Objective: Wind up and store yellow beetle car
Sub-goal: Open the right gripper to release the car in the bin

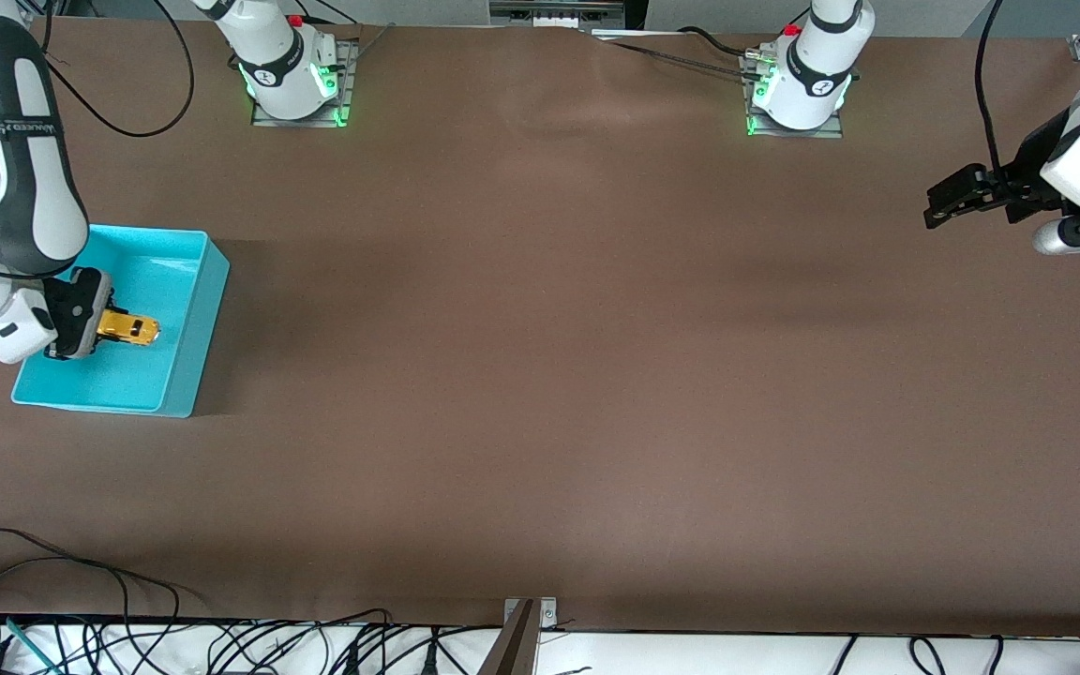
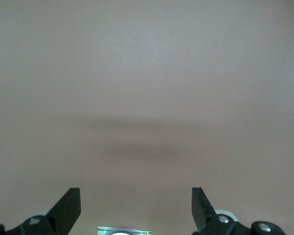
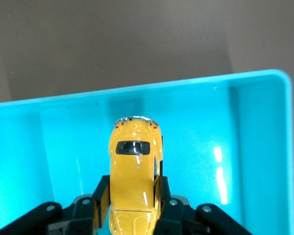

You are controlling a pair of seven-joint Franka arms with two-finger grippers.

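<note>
The right gripper [image 1: 99, 323] is above the turquoise bin [image 1: 186, 366] at the right arm's end of the table, its jaws pinching the yellow beetle car [image 1: 130, 328] by the sides; in the front view the car points toward three o'clock, its tail hidden by the gripper's black body. In the right wrist view the fingers [image 3: 99, 196] cover the car's [image 3: 133, 171] flanks, so its wheels cannot be made out. The left gripper [image 1: 948, 202] waits above bare table [image 1: 540, 375] at the left arm's end, jaws spread, arm cut off by the frame edge.
</note>
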